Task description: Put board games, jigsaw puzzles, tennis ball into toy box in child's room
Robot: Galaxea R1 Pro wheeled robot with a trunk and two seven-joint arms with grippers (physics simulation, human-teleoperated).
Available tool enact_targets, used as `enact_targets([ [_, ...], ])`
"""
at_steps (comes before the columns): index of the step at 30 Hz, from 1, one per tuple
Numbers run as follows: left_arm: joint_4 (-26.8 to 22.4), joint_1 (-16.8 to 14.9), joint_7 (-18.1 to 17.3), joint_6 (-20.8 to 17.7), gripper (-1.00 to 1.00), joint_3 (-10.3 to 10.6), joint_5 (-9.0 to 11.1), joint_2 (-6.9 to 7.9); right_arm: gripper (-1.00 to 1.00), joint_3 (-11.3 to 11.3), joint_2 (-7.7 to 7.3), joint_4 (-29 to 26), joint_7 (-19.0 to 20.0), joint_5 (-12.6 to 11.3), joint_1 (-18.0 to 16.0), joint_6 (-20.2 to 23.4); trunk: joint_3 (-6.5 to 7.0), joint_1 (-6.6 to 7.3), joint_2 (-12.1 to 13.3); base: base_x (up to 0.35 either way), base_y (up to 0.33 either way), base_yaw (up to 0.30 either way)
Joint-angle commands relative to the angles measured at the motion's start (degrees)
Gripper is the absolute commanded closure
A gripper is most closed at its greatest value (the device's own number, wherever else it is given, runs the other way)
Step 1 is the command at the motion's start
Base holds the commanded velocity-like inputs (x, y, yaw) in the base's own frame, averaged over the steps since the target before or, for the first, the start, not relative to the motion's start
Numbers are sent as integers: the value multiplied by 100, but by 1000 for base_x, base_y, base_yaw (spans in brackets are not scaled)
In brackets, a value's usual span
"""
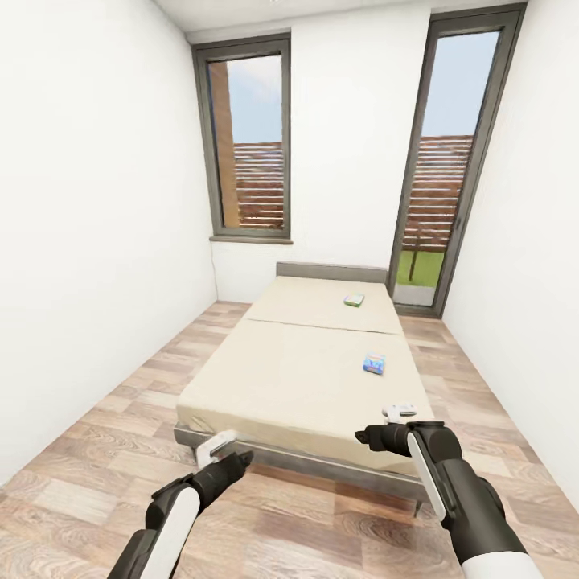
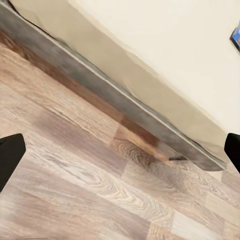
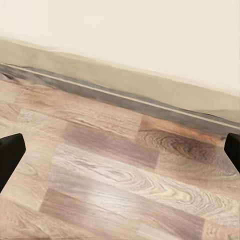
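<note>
- Hovering low at the foot of the bed (image 1: 297,386): left gripper (image 1: 215,448) and right gripper (image 1: 396,420) are both sitting over the floor (image 1: 104,450) just short of the frame, jaws spread wide in both wrist views, holding nothing.
- Risking a base bump: the bed frame (image 1: 322,465) is lying right ahead of the arms, so rolling straight in could be driving the wheels or forearms into it before a reach is possible.
- Sitting nearest on the mattress, right side: the blue board game (image 1: 374,363). It is lying flat, so a top-down pinch could be skidding it or pressing it into the soft surface instead of lifting.
- Lying further up near the headboard (image 1: 331,272): the green-white board game (image 1: 354,300). From the foot end this is looking out of reach; stretching for it could be overextending the right arm. Going round the side seems safer.
- Noting the toy box and table are elsewhere; carrying distance cannot be judged.
</note>
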State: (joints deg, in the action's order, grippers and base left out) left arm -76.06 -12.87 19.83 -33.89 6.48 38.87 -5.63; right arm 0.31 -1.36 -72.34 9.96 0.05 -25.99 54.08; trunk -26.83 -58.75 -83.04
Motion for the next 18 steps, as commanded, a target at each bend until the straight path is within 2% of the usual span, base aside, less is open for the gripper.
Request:
enact_targets([
  [1,-6,-5,56,-12,-100,4,60,-1,-100,2,-5,-7,13,3,-2,24,-7,2,-4,-141,-242,214],
  [7,-1,-5,63,-12,-100,0,48,0,-100,4,-5,-24,14,4,9,24,-7,2,-4,-103,-252,114],
  [18,3,-5,65,-12,-100,-5,43,4,-100,-26,-7,-29,14,-24,-20,105,-7,2,-4,-22,-266,21],
])
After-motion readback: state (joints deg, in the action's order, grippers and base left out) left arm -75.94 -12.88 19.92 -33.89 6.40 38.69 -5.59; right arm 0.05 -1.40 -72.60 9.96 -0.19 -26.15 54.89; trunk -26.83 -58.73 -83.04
